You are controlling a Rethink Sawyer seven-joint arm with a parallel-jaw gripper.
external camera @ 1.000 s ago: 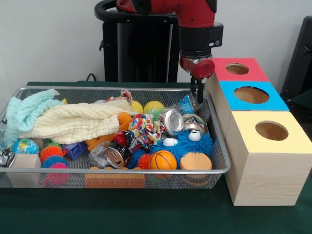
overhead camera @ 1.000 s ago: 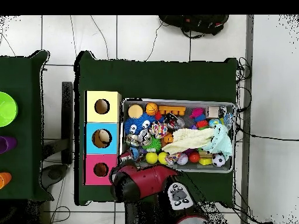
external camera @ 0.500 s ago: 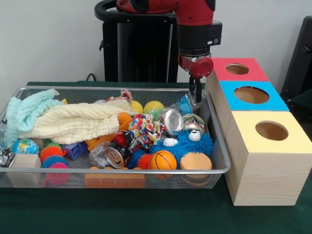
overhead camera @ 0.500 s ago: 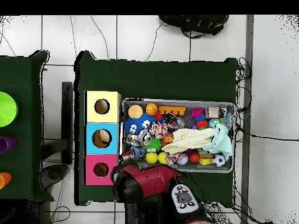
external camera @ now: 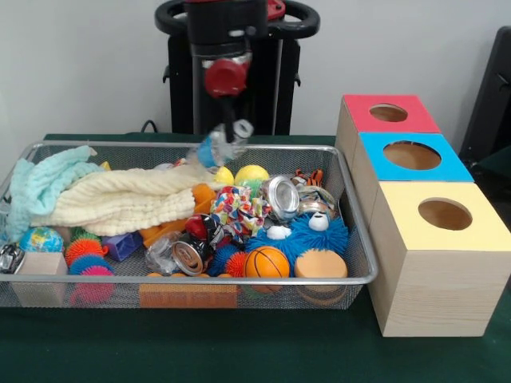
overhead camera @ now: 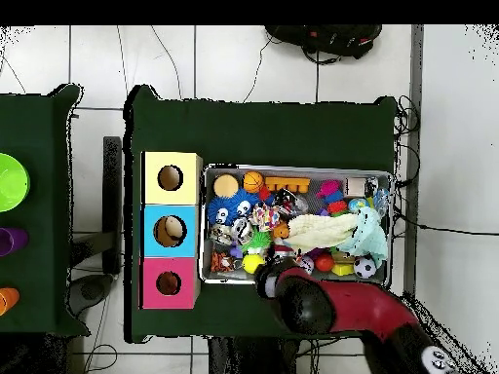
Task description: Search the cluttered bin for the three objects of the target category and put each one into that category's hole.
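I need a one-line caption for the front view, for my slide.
Gripper holds a crushed plastic bottle above the cluttered wire bin.

A plain pale grey wall (external camera: pixel 80 64) stands behind the dark green cloth-covered worktop (external camera: pixel 239 351), which from above sits on a floor of large white tiles (overhead camera: pixel 234 58) crossed by thin black cables (overhead camera: pixel 429 229).
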